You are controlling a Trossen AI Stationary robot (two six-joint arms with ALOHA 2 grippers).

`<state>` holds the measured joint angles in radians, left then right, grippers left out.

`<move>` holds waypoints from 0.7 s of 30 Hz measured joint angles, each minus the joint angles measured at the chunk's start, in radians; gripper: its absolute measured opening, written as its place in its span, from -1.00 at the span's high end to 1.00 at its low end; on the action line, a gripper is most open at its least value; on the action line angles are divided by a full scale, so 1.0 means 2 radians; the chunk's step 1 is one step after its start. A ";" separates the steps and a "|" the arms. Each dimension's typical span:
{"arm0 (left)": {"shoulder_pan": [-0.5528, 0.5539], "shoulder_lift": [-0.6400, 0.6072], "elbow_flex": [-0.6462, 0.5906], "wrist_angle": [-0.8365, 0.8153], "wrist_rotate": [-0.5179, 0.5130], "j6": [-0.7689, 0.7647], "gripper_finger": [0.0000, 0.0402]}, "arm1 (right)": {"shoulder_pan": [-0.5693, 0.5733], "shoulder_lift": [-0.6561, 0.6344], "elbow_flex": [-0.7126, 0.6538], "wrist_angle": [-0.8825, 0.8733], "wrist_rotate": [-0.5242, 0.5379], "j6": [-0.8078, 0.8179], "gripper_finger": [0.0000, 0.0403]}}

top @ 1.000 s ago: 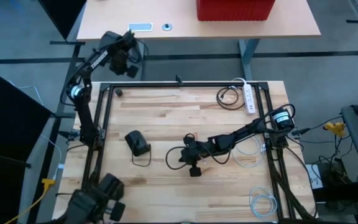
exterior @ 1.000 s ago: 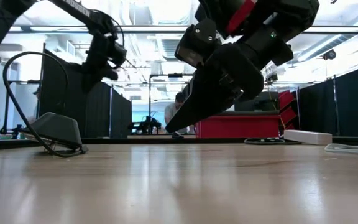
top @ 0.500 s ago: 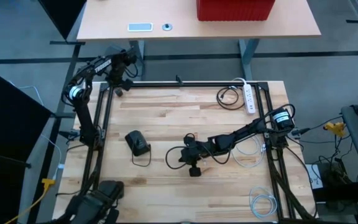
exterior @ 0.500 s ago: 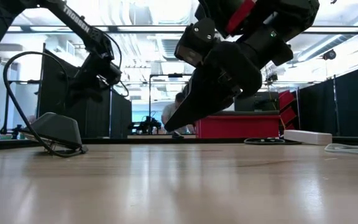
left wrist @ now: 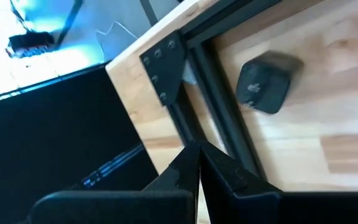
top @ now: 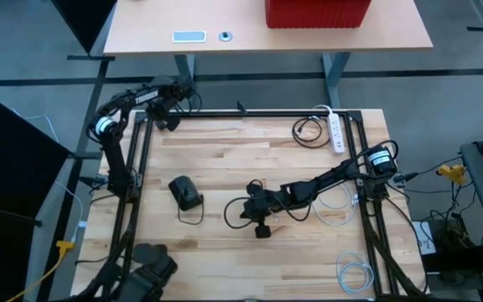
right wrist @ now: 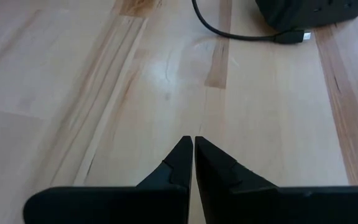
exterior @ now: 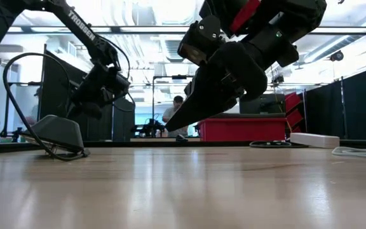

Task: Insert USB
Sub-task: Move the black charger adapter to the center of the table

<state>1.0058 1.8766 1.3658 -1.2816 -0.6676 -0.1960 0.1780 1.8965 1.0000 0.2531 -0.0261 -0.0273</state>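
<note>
The USB plug [right wrist: 293, 37] lies near the right end effector [right wrist: 193, 146], whose fingers are pressed together.

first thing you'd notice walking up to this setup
The right gripper sits low over the middle of the wooden table, fingers shut and empty, aimed toward the dark hub and its loose USB cable. The left gripper hangs shut over the far left corner by a small black block. A red bin brightens the desk behind.
</note>
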 joint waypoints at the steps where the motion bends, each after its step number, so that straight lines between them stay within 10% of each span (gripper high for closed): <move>1: -0.003 0.001 -0.004 0.003 -0.004 0.000 1.00 | 0.000 0.000 0.000 0.000 0.000 0.000 0.99; 21: -0.030 0.013 -0.041 0.053 -0.064 0.024 1.00 | 0.000 0.000 0.000 0.008 0.000 -0.002 0.99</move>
<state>0.9468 1.9023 1.2846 -1.1759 -0.7954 -0.1481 0.1780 1.8965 1.0004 0.2685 -0.0257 -0.0305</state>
